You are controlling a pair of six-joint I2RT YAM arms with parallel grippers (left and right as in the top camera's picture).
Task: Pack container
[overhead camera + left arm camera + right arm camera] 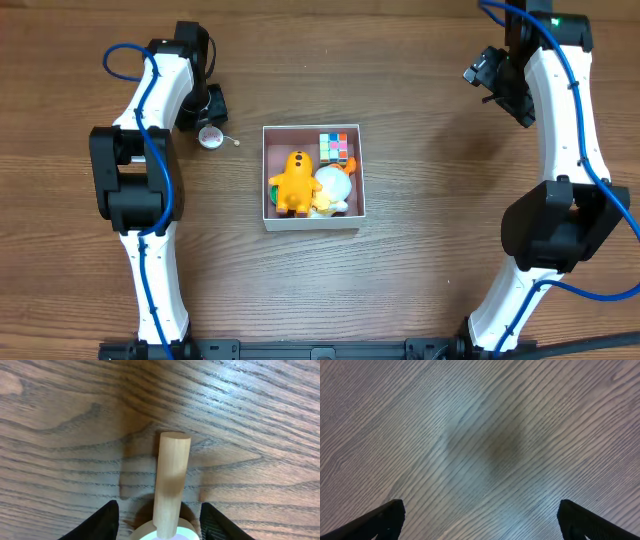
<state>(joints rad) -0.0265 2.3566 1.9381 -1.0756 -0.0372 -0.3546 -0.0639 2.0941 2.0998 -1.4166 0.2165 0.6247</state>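
The container, a square white-walled box, sits mid-table and holds a yellow toy figure, a white and orange toy and a small colour cube. Left of it lies a small round wooden piece with a white face and a wooden handle. My left gripper is open, its fingers either side of that piece without touching it. My right gripper is open and empty over bare table at the far right.
The wood-grain table spreads all round the container. Both arm bases stand at the front edge, left and right.
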